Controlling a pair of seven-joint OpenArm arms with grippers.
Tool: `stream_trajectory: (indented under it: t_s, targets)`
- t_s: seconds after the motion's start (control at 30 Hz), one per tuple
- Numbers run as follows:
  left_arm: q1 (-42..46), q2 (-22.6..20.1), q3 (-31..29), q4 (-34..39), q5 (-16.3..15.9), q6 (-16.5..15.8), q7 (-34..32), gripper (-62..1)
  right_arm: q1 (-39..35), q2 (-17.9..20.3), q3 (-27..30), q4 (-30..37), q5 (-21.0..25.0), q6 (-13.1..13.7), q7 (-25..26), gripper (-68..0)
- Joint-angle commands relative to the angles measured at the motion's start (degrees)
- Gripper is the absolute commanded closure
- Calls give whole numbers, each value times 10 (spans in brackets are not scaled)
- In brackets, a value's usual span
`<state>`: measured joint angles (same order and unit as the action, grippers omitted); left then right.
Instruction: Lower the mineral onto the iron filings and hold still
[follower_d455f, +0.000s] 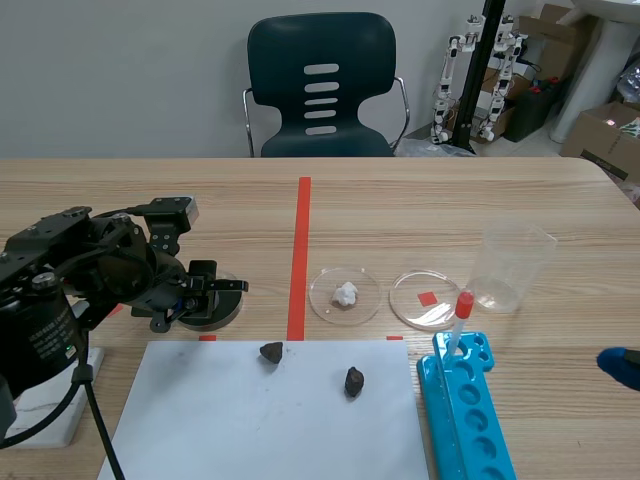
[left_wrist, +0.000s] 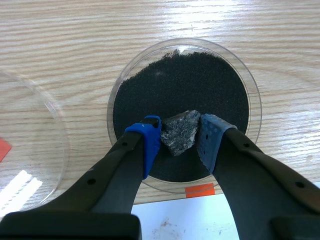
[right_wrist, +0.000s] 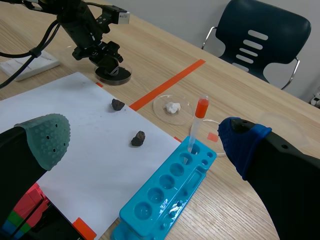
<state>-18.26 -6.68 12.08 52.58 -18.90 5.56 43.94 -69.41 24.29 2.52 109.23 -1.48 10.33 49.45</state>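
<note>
Looks across a pale wood-grain table (follower_d455f: 520, 190) to a plain grey wall (follower_d455f: 120, 70). Finds a dark teal chair (follower_d455f: 322, 40), slotted back and chrome arms, behind the far edge. Catches cardboard boxes (follower_d455f: 603, 135) and small white humanoid figures (follower_d455f: 445, 85) crowding the far right corner.

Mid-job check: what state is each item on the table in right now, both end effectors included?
left end effector, shut on the mineral.
mineral, gripped, low over the filings; contact unclear.
filings dish, uncovered, filled with black filings.
right end effector, open, holding nothing.
test tube, capped, upright in the rack.
beaker, upright, looks empty.
</note>
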Motion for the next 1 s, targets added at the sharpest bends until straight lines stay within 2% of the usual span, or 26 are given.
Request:
stream_trajectory:
  t_s: [0.0,0.3,0.53,0.67,0.83,0.97]
  targets:
    - [-3,3,-2,16,-2,-1,-4,-117,1,2,1,6,6,0,7,-621]
    - [67,-30,-2,154,-15,-2,-12,-117,1,2,1,6,6,0,7,-621]
    - [180,-80,-2,299,-17,-5,-126,-117,1,2,1,6,6,0,7,-621]
    - [256,-115,-6,371,-17,-28,-189,-117,1,2,1,6,6,0,7,-621]
    - [366,-147,-43,459,-11,-91,-280,-117,1,2,1,6,6,0,7,-621]
    - [451,-151,-72,518,12,-104,-352,-117,1,2,1,6,6,0,7,-621]
